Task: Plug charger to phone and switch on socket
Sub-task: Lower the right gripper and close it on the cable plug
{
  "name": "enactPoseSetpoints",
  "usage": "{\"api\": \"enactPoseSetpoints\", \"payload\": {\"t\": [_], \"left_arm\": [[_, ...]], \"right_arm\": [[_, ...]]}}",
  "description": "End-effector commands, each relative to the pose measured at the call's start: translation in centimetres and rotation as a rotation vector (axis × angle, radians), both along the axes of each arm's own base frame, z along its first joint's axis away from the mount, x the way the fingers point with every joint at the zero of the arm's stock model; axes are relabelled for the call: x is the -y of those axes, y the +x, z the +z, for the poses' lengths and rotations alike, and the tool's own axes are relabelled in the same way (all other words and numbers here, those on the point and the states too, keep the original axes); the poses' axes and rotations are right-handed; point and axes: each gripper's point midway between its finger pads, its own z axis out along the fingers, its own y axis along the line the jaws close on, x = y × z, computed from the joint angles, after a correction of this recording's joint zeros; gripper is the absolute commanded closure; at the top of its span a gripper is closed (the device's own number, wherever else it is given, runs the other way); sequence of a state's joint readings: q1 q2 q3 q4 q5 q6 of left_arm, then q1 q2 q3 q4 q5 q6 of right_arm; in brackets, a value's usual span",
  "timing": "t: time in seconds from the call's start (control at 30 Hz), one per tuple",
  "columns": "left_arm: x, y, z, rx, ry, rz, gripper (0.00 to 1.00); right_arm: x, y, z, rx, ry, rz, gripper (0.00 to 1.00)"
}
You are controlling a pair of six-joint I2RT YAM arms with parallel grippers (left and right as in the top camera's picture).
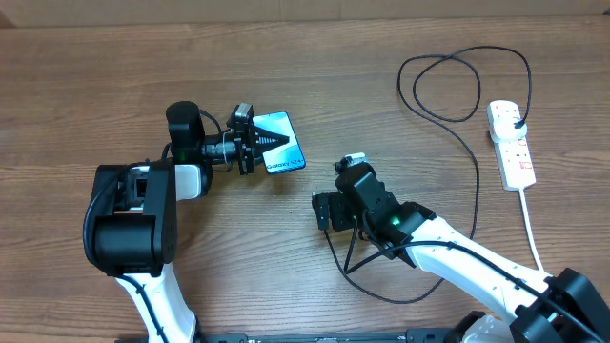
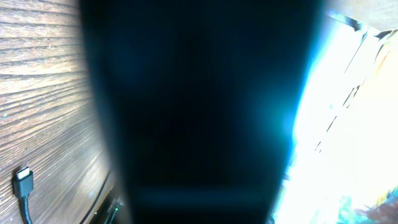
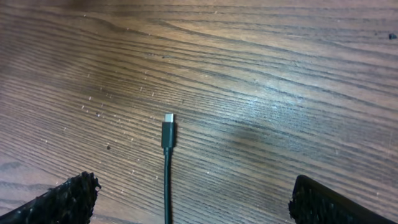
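The phone (image 1: 283,145), with its light blue screen up, is held above the wooden table left of centre. My left gripper (image 1: 270,141) is shut on its left end. In the left wrist view the phone (image 2: 205,112) fills the frame as a dark slab with a glowing blue edge. The charger cable (image 1: 474,162) runs from a white plug in the socket (image 1: 512,145), a white power strip at the right. The charger's small plug tip (image 3: 168,119) lies flat on the wood, also seen from the left wrist as the plug tip (image 2: 23,181). My right gripper (image 3: 193,205) hangs open above the cable behind that tip.
The socket's thick white cord (image 1: 531,229) runs toward the front right edge. The black cable makes a loop (image 1: 448,86) at the back right and another slack loop (image 1: 367,276) under my right arm. Bare wood lies between the phone and the plug tip.
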State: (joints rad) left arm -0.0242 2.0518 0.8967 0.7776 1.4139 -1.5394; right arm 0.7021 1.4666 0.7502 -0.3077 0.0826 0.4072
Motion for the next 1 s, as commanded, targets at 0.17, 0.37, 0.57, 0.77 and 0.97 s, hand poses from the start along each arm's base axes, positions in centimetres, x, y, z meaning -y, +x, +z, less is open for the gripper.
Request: {"api": "enactPoseSetpoints", "payload": {"t": [0.17,0.37,0.57,0.77,0.97], "left_arm": [[0.2,-0.2,0.8,0.060,-0.010,-0.037,0.95],[0.2,-0.2,0.8,0.060,-0.010,-0.036,0.96],[0.2,-0.1,0.8,0.060,-0.009,-0.036,0.95],[0.2,-0.1,0.8,0.064,-0.007,-0.032,0.96],[0.2,0.0,0.8,0.063,-0.006,-0.029,0.96]], "right_arm": [[-2.0,-0.1,1.0,0.128,-0.067,0.085,0.01],[-2.2,0.3,0.5,0.167,-0.110,0.071,0.00],[-3.3,1.1,-0.4,0.182,-0.087,0.070,0.00],[-3.8,1.7,-0.2,0.205,-0.065,0.066,0.00],[-3.8,1.7,-0.1,0.208,-0.063,0.065,0.00]]}}
